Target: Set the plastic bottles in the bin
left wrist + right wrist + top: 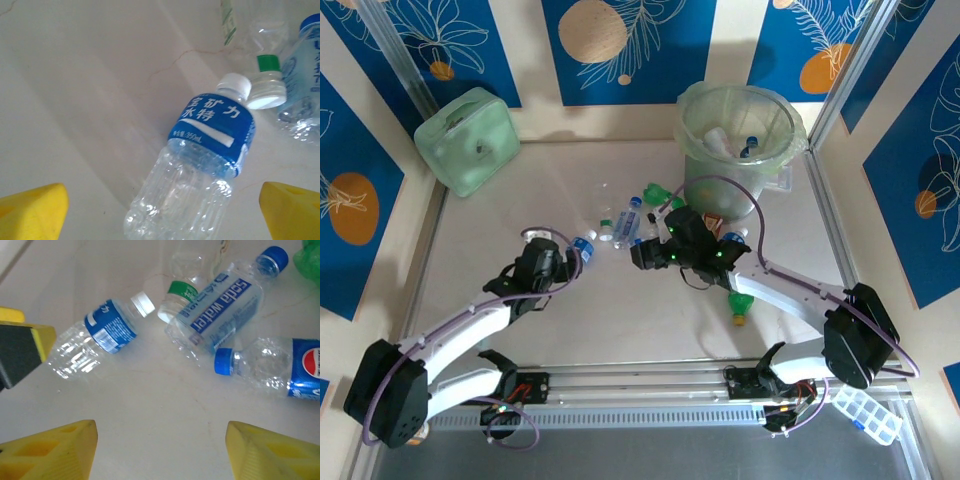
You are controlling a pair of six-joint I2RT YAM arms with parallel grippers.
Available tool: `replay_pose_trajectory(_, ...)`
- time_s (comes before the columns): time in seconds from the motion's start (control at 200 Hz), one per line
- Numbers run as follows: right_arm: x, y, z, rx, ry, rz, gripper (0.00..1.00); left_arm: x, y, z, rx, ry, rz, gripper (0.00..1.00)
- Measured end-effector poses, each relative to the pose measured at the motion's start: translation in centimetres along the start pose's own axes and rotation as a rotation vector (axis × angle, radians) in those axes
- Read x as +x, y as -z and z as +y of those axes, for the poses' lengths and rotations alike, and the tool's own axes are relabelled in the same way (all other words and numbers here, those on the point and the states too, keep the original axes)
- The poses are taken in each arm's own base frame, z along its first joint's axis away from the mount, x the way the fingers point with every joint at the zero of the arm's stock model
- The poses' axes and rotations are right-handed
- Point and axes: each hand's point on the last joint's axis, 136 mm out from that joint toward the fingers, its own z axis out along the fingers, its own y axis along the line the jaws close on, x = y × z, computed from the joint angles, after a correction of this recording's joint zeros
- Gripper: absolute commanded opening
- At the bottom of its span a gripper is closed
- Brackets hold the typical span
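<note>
A clear bottle with a blue label and white cap (212,125) (582,245) (95,337) lies on the table. Its body lies below and just ahead of the spread yellow fingers (32,212) of my left gripper (162,220) (565,260), which is open. My right gripper (160,450) (642,254) is open over bare table, just short of a soda-water bottle (220,310), a Pepsi bottle (270,365) and a small green-labelled bottle (180,295). A green bottle (740,305) lies beside the right arm. The pale-green bin (692,150) at the back right holds several bottles.
A mint-green rounded case (470,140) sits at the back left corner. Another green bottle (655,192) lies at the bin's foot. A clear compartment box (868,412) rests off the front right edge. Aluminium rails border the table.
</note>
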Motion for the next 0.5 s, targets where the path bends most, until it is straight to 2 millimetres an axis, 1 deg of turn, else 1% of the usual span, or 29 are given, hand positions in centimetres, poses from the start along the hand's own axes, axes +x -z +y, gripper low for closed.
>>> replay_pose_trajectory(0.1,-0.3,-0.1,-0.6,-0.009,-0.034,-0.014,0.69,0.1,-0.5,-0.9,0.032,-0.011,0.022,0.97)
replay_pose_trajectory(0.195,0.1,-0.3,-1.5,-0.007,-0.069,-0.006,0.69,0.6,-1.4,-1.6,0.049,-0.028,0.064,0.95)
replay_pose_trajectory(0.285,0.3,-0.3,-2.1,-0.006,-0.092,0.001,0.69,0.8,-2.0,-1.9,0.049,-0.054,0.083,0.93)
replay_pose_trajectory(0.405,0.4,-0.3,-1.7,-0.028,-0.100,0.005,0.69,1.1,-2.5,-2.2,0.058,-0.086,0.095,0.91)
replay_pose_trajectory(0.495,0.6,-0.7,-1.6,-0.040,-0.104,0.015,0.69,1.9,-3.2,-2.6,0.078,-0.112,0.127,0.91)
